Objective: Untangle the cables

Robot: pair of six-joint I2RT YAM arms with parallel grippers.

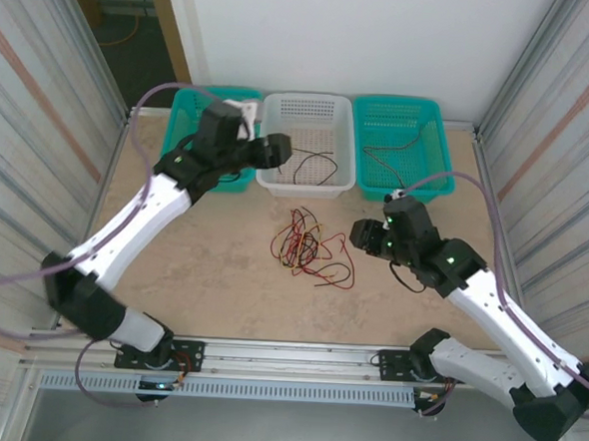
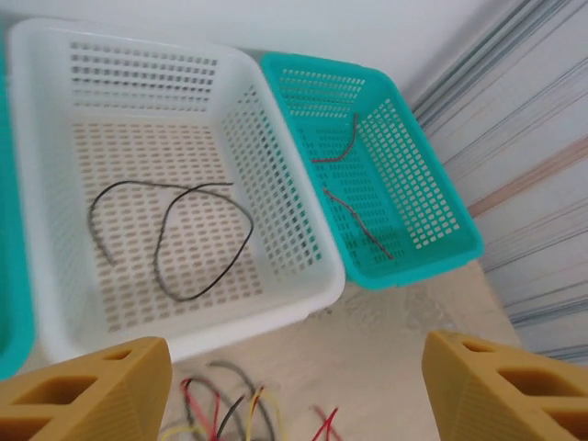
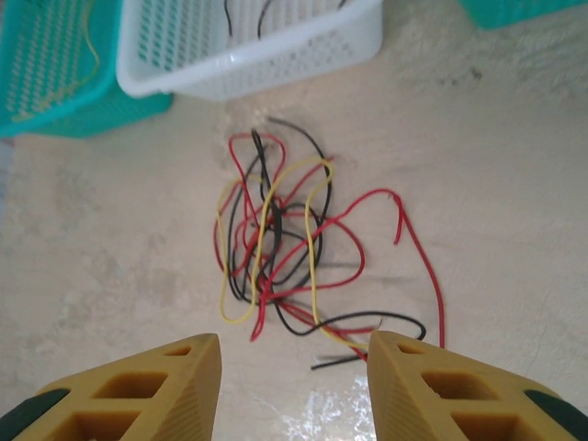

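Top view: the cables [image 1: 308,246] lie knotted on the table [image 1: 201,275] between the arms. The left gripper [image 1: 279,150] hangs over the white basket [image 1: 311,107], and the right gripper [image 1: 362,235] sits just beside the knot.

Left wrist: the jaws are wide apart and empty above a black cable [image 2: 175,239] in the basket.

Right wrist: the jaws are apart and empty, with the knot ahead. A pinch here would likely catch several strands and drag the whole knot, tightening its loops.

A loose tangle of red, black and yellow cables [image 3: 276,243] lay on the table [image 3: 505,138] near the white basket [image 2: 276,184]. Inside that, one black cable [image 2: 248,234] curled alone. One bent reddish cable [image 2: 354,220] lay in the teal basket [image 2: 413,184].
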